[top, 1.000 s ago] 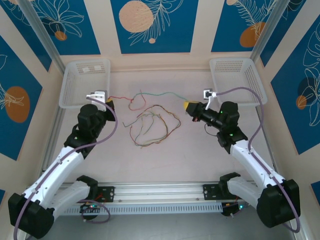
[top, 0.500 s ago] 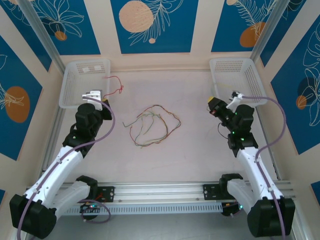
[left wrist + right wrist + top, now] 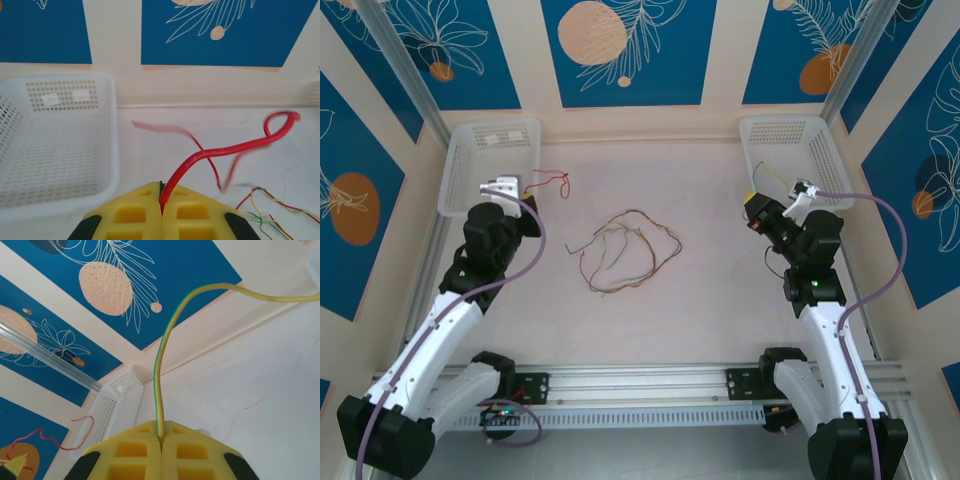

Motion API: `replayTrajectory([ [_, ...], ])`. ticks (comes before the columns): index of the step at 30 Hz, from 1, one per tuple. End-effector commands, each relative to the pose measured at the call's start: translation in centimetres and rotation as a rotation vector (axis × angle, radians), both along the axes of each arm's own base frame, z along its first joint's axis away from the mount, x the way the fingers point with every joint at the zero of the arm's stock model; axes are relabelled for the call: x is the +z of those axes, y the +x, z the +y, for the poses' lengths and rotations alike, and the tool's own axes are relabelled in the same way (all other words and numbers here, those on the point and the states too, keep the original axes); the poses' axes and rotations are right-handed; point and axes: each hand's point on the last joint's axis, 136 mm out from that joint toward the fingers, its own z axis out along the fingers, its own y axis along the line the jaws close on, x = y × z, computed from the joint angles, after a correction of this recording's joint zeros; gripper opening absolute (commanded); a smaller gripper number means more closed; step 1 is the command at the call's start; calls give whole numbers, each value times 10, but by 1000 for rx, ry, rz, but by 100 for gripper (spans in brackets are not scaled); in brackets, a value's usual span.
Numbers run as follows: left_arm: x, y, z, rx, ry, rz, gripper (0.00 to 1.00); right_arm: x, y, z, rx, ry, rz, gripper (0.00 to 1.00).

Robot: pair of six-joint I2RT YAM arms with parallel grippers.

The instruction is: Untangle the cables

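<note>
At the back left of the bench [image 3: 710, 300], we see the left end effector [image 3: 528, 193] clamped on the end of a red wire [image 3: 552, 181], its yellow pads [image 3: 130, 212] pressed together around it. Across the bench, the right end effector [image 3: 753, 205] is likewise closed on a yellow-green wire [image 3: 763, 172].

1 second ago these 2 wires ran linked as 1 line between the arms, just behind the pile. Now they have parted, and each arm has drawn its own wire out to its side. We judge that 2 strands are freed from each other and from the pile, and that each could next be set down by the nearest basket.

The red wire curls loosely off the pads, just beside the left basket [image 3: 490, 150], its free end looping toward the middle. The yellow-green wire arches up toward the near rim of the right basket [image 3: 790, 140]; whether it touches, we cannot tell. The remaining cables [image 3: 625, 250] lie mid-bench, well apart from both arms: thin red, green, pale yellow and orange-brown loops crossing one another, not yet sorted.
</note>
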Motion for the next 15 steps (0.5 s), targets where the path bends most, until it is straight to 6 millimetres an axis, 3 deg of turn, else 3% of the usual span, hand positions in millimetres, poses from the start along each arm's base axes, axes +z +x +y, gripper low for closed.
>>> replayTrajectory([
  [1, 13, 12, 28, 92, 17, 13, 0, 15, -9, 12, 59, -44, -57, 0],
  [7, 6, 56, 80, 186, -123, 78, 0, 21, -18, 23, 105, -79, -79, 0],
  [15, -49, 125, 134, 248, -174, 319, 0, 32, -29, 29, 123, -129, -100, 0],
])
